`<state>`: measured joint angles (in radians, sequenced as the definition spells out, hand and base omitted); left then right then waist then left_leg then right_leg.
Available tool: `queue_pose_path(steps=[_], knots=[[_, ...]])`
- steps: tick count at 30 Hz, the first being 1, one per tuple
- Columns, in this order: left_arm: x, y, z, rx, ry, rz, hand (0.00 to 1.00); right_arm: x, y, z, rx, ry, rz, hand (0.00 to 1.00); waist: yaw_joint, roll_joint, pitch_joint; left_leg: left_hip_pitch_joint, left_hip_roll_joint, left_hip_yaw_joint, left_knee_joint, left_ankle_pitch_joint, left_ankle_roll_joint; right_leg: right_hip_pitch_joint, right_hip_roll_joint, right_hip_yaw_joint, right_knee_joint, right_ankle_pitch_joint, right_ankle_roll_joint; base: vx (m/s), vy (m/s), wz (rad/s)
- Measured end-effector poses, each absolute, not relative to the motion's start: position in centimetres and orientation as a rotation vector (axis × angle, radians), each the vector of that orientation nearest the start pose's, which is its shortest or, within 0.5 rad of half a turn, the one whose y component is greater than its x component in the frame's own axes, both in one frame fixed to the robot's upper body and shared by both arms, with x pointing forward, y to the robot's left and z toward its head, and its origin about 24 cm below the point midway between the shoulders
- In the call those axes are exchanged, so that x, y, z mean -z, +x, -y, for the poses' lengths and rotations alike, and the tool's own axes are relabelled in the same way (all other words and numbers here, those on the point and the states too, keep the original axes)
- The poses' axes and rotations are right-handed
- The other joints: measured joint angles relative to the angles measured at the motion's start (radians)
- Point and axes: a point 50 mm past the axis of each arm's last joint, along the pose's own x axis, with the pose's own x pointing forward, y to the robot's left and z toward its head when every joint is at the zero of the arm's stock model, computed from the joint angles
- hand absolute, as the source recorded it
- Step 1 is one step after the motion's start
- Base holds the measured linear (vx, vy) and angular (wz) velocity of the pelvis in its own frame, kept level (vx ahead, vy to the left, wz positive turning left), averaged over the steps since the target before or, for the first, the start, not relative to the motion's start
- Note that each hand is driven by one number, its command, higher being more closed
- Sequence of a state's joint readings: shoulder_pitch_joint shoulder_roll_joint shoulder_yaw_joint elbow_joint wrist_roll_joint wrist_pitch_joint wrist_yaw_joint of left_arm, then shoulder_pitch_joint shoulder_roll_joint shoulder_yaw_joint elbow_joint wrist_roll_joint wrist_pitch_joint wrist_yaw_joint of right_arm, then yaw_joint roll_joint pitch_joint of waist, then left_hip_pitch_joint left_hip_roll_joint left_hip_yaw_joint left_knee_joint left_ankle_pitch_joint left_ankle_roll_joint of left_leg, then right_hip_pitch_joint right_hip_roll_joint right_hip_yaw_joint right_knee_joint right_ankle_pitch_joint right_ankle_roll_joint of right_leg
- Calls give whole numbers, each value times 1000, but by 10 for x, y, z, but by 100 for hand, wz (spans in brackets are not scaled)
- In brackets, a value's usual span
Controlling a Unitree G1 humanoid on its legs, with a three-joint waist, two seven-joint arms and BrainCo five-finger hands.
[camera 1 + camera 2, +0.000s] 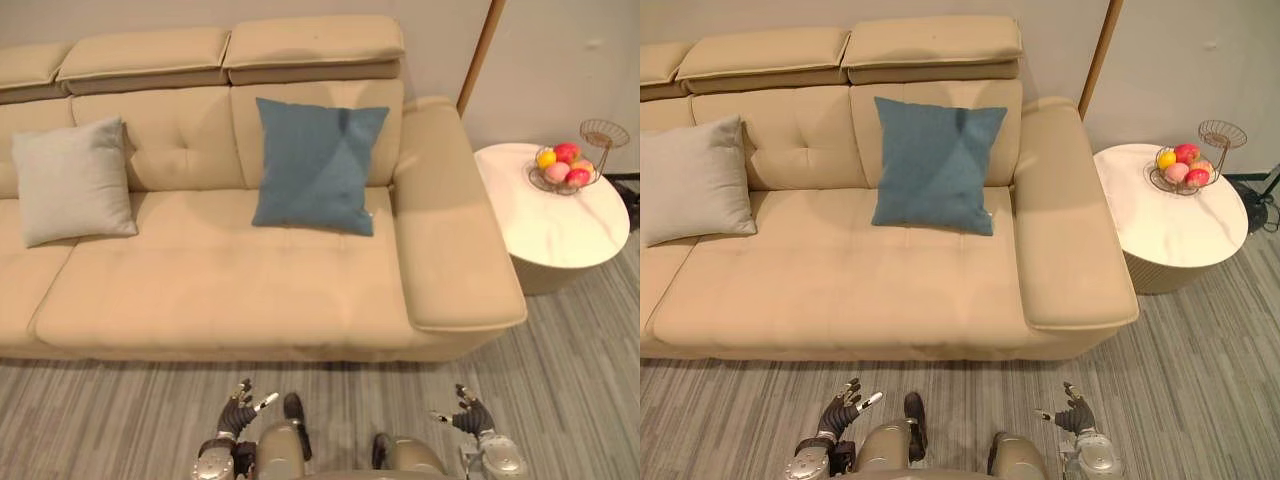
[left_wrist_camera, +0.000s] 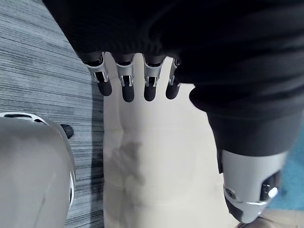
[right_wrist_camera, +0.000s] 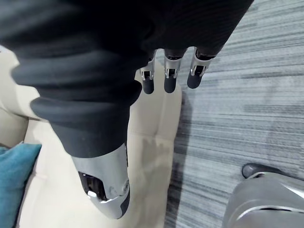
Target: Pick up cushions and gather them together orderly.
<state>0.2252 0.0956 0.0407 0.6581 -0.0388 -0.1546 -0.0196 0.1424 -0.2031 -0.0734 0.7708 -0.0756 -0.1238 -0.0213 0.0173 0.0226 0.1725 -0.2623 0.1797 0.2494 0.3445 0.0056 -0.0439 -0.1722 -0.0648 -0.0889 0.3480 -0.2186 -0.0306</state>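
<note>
- The blue cushion (image 1: 318, 165) leans upright against the backrest of the beige sofa (image 1: 220, 290), at about 12 o'clock in the head views, near the sofa's armrest
- The grey cushion (image 1: 72, 182) leans on the backrest at about 10 o'clock, well apart from the blue one, with a bare stretch of seat between them; as they lie now the two are not gathered
- The left robot hand (image 1: 238, 411) hangs low over the floor at 7 o'clock, in front of the sofa, fingers straight and relaxed, holding nothing; its wrist view shows the sofa's front edge past the fingertips
- The right robot hand (image 1: 468, 415) is at 5 o'clock, also loose and spread, empty
- A round white side surface (image 1: 560, 225) stands at 2 o'clock beside the armrest, carrying a wire basket of fruit (image 1: 563, 167)
- Risk, as I judge it: both cushions sit deep at the back of the seat, so a reach calls for leaning far over the sofa edge and balance could suffer
- A soft cushion pinched by one corner may sag, slip out, or land askew instead of neat
- A right-arm swing toward the blue cushion could brush the armrest, or, swinging wide, the fruit basket
</note>
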Motion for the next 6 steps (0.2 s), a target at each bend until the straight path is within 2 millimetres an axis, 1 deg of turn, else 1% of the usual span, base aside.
queue_pose_path(steps=[1, 2, 3, 4, 5, 6], knots=[[120, 127, -198, -116, 36, -717, 0, 120, 134, 239, 150, -243, -783, 0, -1, 0, -1, 32, -7, 0, 50, -69, 7, -7, -12, 0, -34, 40, 11, -203, 104, -12], [119, 127, -199, -116, 38, -717, 0, 120, 133, 239, 152, -243, -786, 0, -2, 2, -1, 46, -8, 0, 54, -92, 3, -7, -14, 0, -49, 52, 15, -163, 143, -6], [119, 128, -201, -119, 44, -716, 0, 121, 130, 240, 154, -242, -793, 0, -3, 6, -3, 94, -9, -2, 22, -130, -10, -7, -15, 0, -66, 69, 31, -111, 133, 9], [119, 128, -203, -121, 48, -715, 0, 122, 126, 241, 163, -240, -806, 0, -4, 31, -16, 159, -19, -15, -106, -163, -33, -9, -6, -7, -76, 88, 56, -163, 209, 13], [118, 130, -206, -125, 55, -711, 0, 125, 123, 239, 167, -227, -822, 0, -3, 16, -13, 167, -34, -13, -130, -148, -31, -8, -17, -3, -81, 97, 64, -126, 202, 20], [117, 131, -210, -127, 67, -711, 0, 127, 121, 238, 175, -214, -829, 0, -5, 1, -28, 174, -55, -14, -176, -126, -27, 3, -28, -10, -127, 131, 81, -79, 132, 11]])
